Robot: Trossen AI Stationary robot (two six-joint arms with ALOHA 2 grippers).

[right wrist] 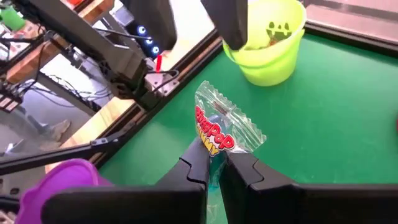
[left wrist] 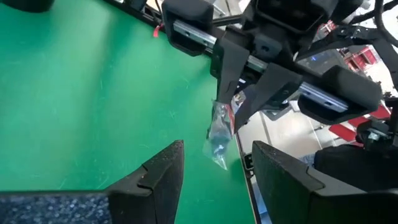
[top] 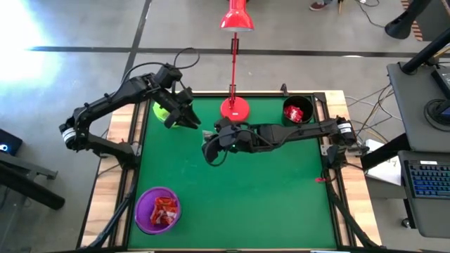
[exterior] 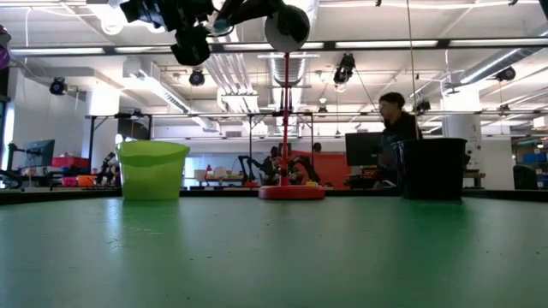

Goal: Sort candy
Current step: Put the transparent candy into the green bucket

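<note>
A candy (right wrist: 225, 127) in a clear wrapper with red lettering is held above the green table (top: 267, 190), pinched between the closed fingers of the right gripper (right wrist: 214, 163) near mid-table. The left gripper (left wrist: 217, 165), fingers partly open, is seen beside the lime-green cup (right wrist: 268, 38). More candy is contained in the purple cup (top: 156, 209) and black cup (top: 298, 111).
</note>
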